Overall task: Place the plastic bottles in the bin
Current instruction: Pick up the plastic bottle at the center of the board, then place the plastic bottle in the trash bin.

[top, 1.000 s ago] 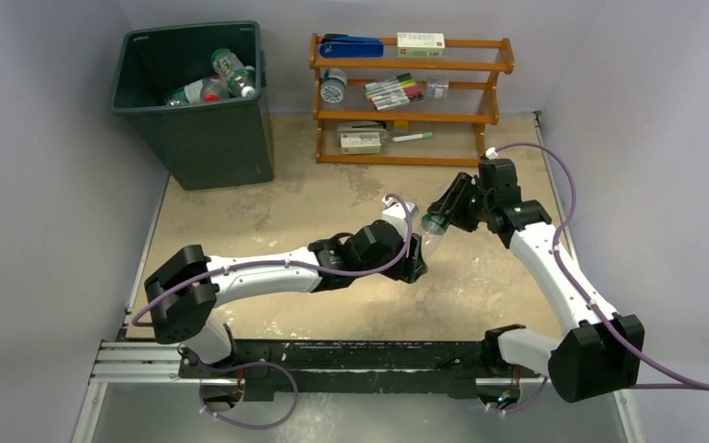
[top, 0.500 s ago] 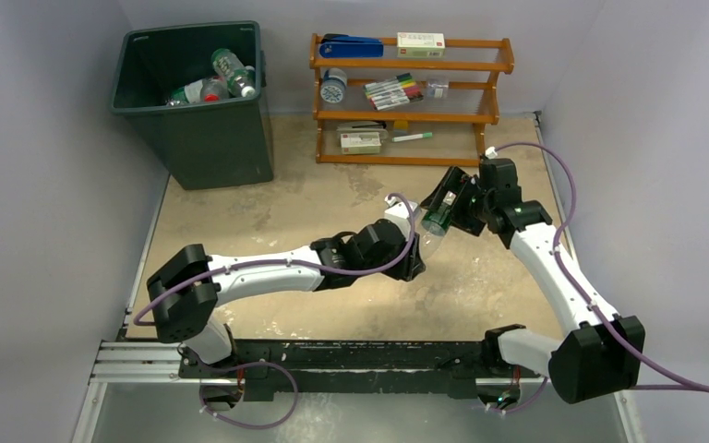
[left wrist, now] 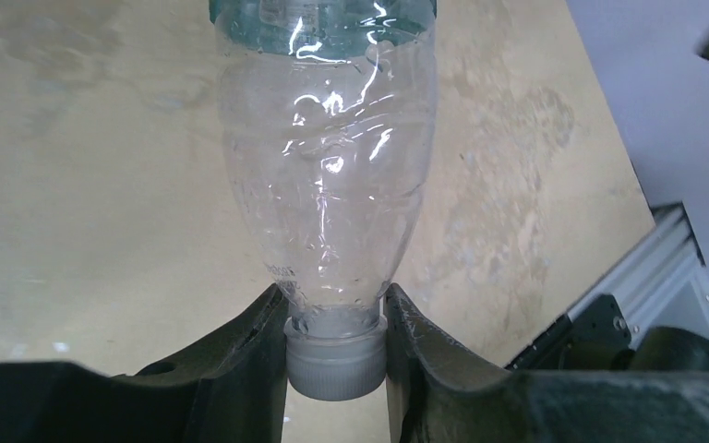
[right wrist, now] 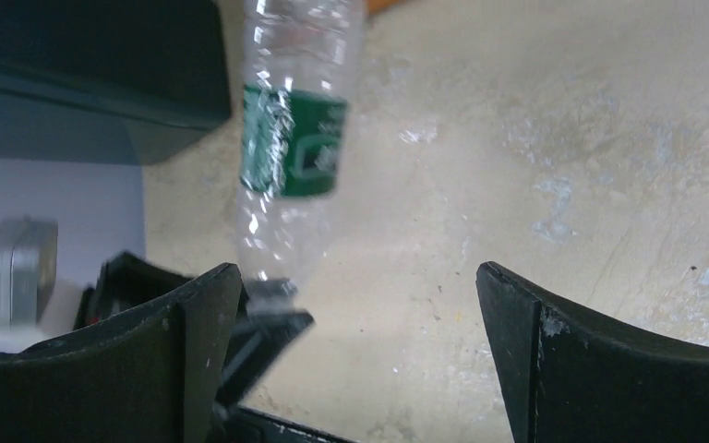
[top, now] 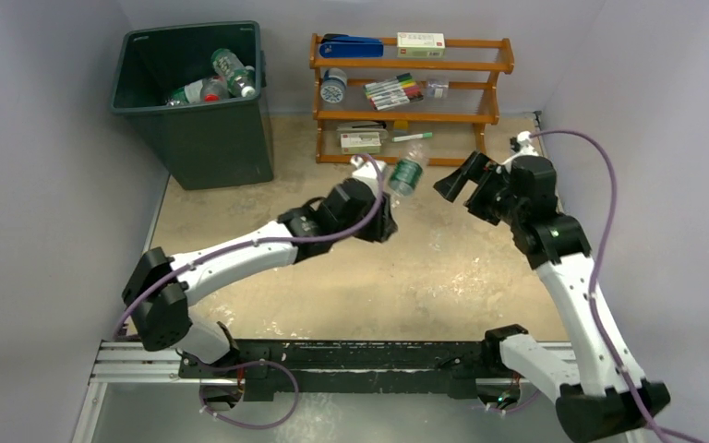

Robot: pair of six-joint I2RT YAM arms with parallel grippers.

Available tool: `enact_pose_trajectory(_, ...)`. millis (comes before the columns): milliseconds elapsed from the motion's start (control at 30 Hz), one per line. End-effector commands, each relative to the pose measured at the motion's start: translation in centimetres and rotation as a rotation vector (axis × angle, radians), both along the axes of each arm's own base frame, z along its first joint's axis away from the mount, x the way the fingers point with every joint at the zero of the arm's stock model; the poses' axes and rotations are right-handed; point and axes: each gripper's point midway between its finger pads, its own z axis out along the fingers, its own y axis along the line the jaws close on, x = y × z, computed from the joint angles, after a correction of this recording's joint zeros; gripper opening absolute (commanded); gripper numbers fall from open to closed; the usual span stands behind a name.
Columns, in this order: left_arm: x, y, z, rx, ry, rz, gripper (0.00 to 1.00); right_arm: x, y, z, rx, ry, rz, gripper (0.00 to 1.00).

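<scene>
A clear plastic bottle [top: 407, 173] with a green label hangs above the table's middle. My left gripper [top: 389, 197] is shut on its white cap [left wrist: 336, 360], and the body [left wrist: 328, 166] points away from the wrist. My right gripper [top: 455, 184] stands open just right of the bottle, apart from it. In the right wrist view the bottle [right wrist: 295, 138] lies beyond the wide-apart fingers [right wrist: 194, 323], which hold nothing. The dark green bin [top: 185, 103] stands at the far left with several bottles [top: 217, 78] inside.
An orange wooden rack [top: 411, 115] with marker pens, small boxes and a stapler stands against the far wall, right of the bin. Walls close in on the left and right. The bin's corner [right wrist: 83, 55] shows at the top left of the right wrist view.
My right gripper opened, let go of the bottle and rose. My left gripper closed on the cap and carried the bottle up and toward the far left.
</scene>
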Motion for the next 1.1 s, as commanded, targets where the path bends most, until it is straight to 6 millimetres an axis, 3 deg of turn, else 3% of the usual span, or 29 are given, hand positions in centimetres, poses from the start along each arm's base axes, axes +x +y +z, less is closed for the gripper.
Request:
enact_pose_trajectory(0,2.8,3.1,7.7,-0.07,-0.126,0.046,0.0,-1.9,-1.2,4.6,0.004,-0.121,-0.044,1.0)
enact_pose_trajectory(100,4.4,5.1,9.6,-0.065,-0.149,0.08,0.0,-2.6,-1.3,5.3,0.023,-0.14,-0.054,1.0)
enact_pose_trajectory(367,9.0,11.3,15.7,-0.089,-0.223,0.228,0.0,-2.9,-1.7,2.9,0.009,-0.109,-0.066,1.0)
enact_pose_trajectory(700,15.4,21.7,24.7,-0.255,-0.324,0.489,0.0,-3.9,-1.6,1.2,0.008,-0.074,-0.052,1.0)
enact_pose_trajectory(867,18.3,27.8,26.9,-0.424,-0.331,0.626,0.0,-4.3,-1.7,0.6,0.005,-0.06,-0.052,1.0)
enact_pose_trajectory(1067,20.7,32.4,26.8,-0.576,-0.313,0.708,0.0,-4.6,-1.7,0.1,0.004,-0.05,-0.047,1.0)
